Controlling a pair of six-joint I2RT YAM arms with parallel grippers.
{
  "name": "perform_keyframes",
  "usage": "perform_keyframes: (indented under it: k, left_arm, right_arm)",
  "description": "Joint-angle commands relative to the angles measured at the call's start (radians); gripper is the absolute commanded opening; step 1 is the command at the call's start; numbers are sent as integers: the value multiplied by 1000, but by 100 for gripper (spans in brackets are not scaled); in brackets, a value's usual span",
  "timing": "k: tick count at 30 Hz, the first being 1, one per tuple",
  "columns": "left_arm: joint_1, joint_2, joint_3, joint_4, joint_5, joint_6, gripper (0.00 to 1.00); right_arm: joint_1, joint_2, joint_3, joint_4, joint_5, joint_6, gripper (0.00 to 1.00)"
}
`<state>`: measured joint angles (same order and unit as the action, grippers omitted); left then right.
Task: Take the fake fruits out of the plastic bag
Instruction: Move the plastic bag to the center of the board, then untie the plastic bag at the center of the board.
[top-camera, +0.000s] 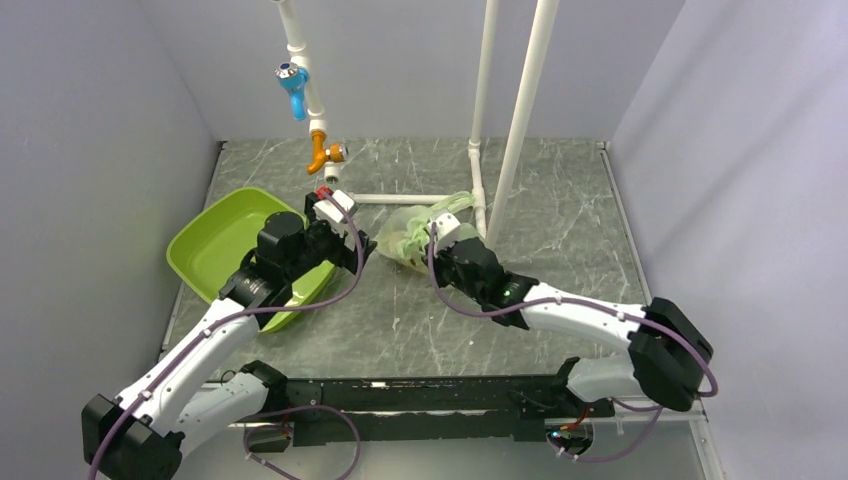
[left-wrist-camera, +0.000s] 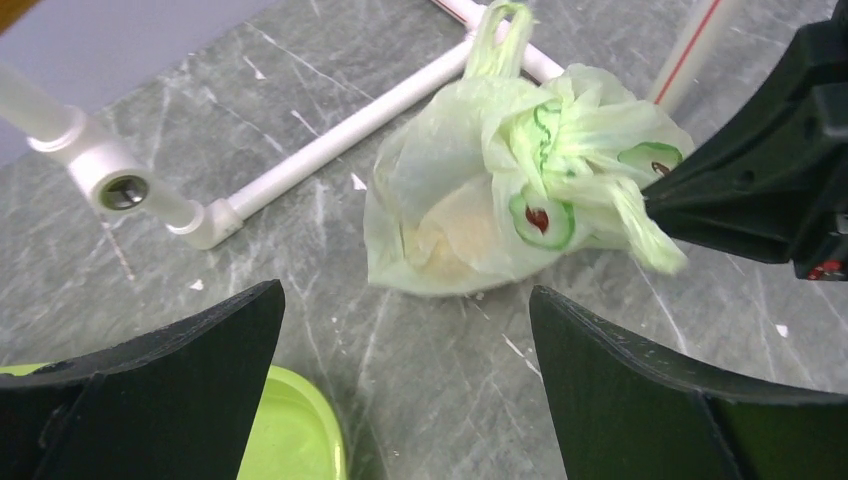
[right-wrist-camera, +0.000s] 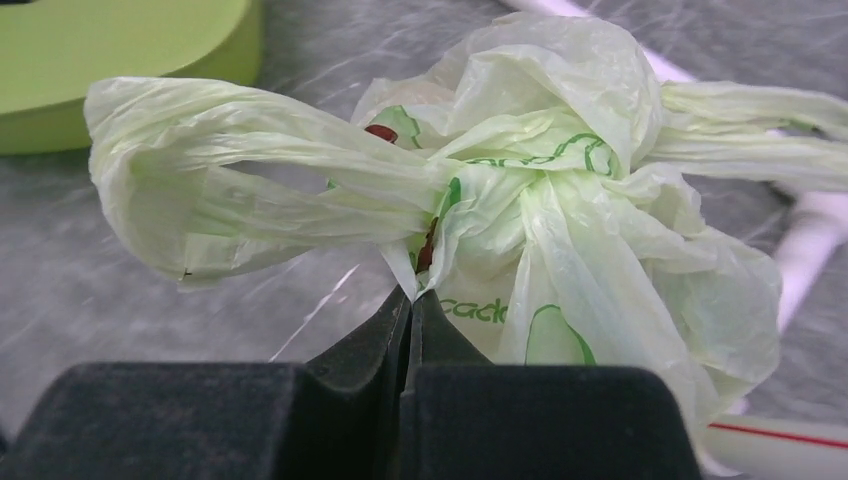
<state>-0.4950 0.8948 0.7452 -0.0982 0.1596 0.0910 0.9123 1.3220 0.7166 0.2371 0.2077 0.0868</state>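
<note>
- Mid-table, on the grey marbled table top, lies a thin, crinkly, translucent pale-green plastic bag, just beside the white plastic pipe frame.
- Bag's handles are gathered into a knot; green-outlined prints with dark red centres show on the folds.
- Of the small plastic fake fruits I make out only a dim yellowish bulge through the bag's wall. Which piece it is, I cannot tell.
- My right gripper: fingers pressed together, tips pinching a flap of plastic at the knot, on the bag's right side.
- My left gripper: fingers spread wide, holding nothing, pointing at the bag from its left, apart from it.
- Rigid lime-green plastic tray sits at the left of the table. My left wrist hangs over its near right edge.
</note>
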Motion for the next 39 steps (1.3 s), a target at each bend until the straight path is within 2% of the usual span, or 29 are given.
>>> perform_keyframes:
  k: [1,5,12,19,24,26,29,32,33,35,37,38,39]
  left_arm:
    - [-15,24,63,-10,95,-2,99]
    - [-28,41,75,-25,77,-1,100]
    - [-54,101,102,-65,114,20,99]
    - [-149,255,173,-166,128,58,93]
    - [-207,368,225,-255,208,104,93]
    - [-231,422,267,-320,194,121,91]
    - [-256,458,276,-335,177,127,88]
    - [-280,460,276,-326,132,131,73]
    - [-283,455,275,-323,118,132,64]
    - [-288,440,267,-316,96,137,52]
    - [-289,417,259,-304,77,136,34]
    - [-291,407,255,-298,79,137,24]
    - [-292,398,252,-292,81,136,20]
  right_arm:
    - [26,-96,-97,49,-169,92,0]
    - [54,-153,-178,49,-294,126,0]
    - [88,-206,-285,72,-380,227,0]
    - [109,-244,-341,94,-367,298,1]
    - [110,-285,-360,90,-327,316,3]
    - [110,-288,-354,80,-321,312,3]
    - [110,-294,-346,66,-305,313,5]
    - [111,-295,-346,64,-303,310,12]
    - [111,-293,-341,53,-299,306,16]
    - [112,-297,-321,-5,-260,300,22]
    - [112,-328,-300,-91,-160,301,22]
    - [113,-369,-296,-133,-94,307,30]
    - [114,-402,-293,-166,-41,307,34]
